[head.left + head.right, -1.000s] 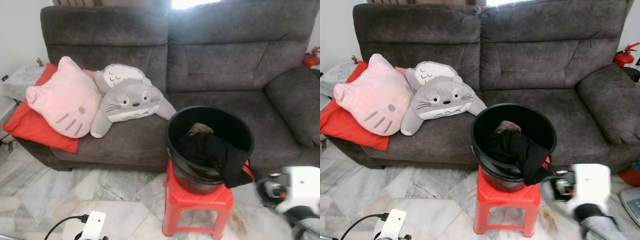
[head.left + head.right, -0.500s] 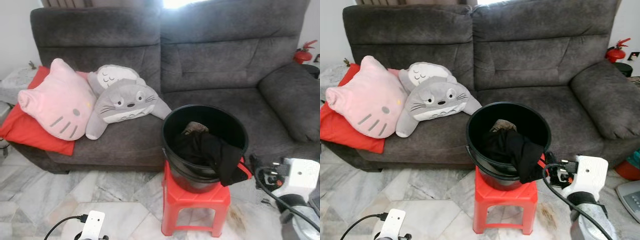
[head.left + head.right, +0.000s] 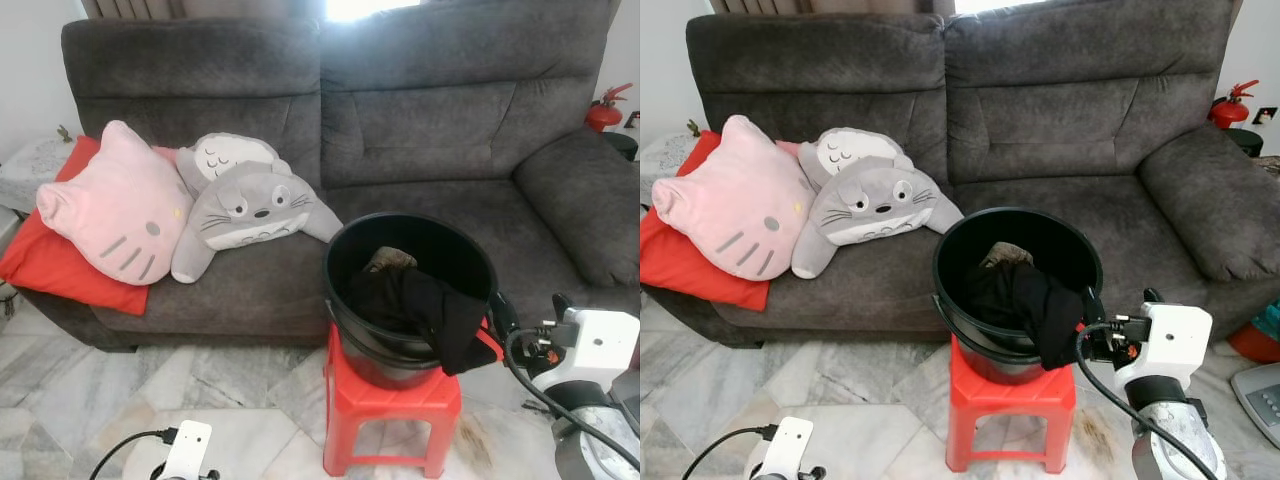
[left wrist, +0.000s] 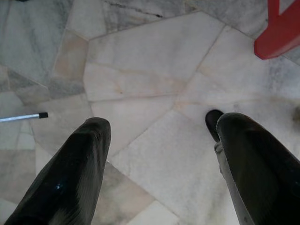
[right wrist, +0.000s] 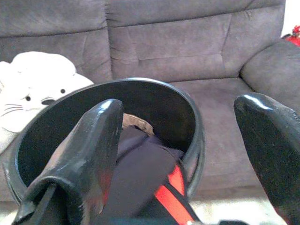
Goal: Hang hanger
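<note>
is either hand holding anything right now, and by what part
Nothing is held. The right hand is open beside the bucket; the left hand is open over the floor.

No readable text, labels, brand names or numbers appear anywhere. The pink cat-face cushion [image 3: 118, 208] and grey plush [image 3: 250, 205] on the left of the sofa carry stitched faces (whiskers, eyes), not lettering.

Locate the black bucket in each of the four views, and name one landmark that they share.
Left eye view: black bucket right of centre, on the red stool, before the grey sofa.
Right eye view: centre, on the stool, beside the right gripper.
Left wrist view: not in it; floor and a red stool corner.
Right wrist view: between the open gripper's fingers, clothes inside.
Shared landmark: the grey sofa for three views; the red stool for the left wrist.
</note>
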Controlling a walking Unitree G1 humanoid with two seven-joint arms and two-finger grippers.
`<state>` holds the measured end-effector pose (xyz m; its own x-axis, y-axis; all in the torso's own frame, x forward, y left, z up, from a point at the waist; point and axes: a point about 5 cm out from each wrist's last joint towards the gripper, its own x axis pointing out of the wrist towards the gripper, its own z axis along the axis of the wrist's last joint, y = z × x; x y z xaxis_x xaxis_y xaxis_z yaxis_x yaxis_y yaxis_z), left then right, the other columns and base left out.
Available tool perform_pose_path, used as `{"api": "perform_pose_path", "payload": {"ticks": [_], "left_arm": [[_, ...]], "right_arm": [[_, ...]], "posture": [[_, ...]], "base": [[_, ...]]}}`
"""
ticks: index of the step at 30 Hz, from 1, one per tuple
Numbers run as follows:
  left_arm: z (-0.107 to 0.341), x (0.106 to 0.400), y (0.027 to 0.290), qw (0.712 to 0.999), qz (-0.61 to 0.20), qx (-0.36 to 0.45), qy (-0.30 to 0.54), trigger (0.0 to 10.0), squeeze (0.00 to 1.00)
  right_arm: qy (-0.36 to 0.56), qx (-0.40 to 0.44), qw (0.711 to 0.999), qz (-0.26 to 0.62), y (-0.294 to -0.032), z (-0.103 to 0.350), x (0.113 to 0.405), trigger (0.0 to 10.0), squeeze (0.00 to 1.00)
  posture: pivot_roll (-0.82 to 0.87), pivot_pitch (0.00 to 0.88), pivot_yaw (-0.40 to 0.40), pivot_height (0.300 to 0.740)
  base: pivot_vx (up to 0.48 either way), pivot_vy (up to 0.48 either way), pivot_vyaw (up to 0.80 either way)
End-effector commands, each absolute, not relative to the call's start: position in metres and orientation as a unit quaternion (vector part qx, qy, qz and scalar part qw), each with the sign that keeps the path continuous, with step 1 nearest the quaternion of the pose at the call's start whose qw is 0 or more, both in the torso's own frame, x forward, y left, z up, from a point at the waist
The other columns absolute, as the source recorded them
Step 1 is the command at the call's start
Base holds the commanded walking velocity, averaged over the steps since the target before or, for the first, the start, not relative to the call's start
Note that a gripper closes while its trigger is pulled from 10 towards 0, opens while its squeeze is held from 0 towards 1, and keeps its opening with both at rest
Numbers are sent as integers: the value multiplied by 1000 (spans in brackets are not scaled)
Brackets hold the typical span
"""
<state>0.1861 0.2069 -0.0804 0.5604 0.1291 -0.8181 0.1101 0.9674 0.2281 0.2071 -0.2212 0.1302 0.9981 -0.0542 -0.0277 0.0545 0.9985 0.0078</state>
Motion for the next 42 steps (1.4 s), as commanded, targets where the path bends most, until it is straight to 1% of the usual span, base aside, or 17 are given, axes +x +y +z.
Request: {"api": "perform_pose_path", "payload": {"ticks": [1,23,28,42], "left_arm": [[-81,184,210,871,5,134,473,10000,0],[-81,184,210,871,-5,138,471,10000,0],[-81,184,210,871,-7,141,470,10000,0],[-81,183,210,871,-7,142,470,10000,0]], "right_arm": [[15,10,1000,-16,-216,127,208,10000,0],[23,14,1000,-5,-212,119,209,10000,0],[24,13,1000,-7,-214,119,211,10000,0],[29,14,999,3,-208,114,214,10000,0]], "posture": [[-306,0,67,740],[-299,0,66,740],[-300,0,68,740],[-294,0,70,740]], "base": [[0,0,0],[0,0,0],[0,-266,0],[0,-259,0]]}}
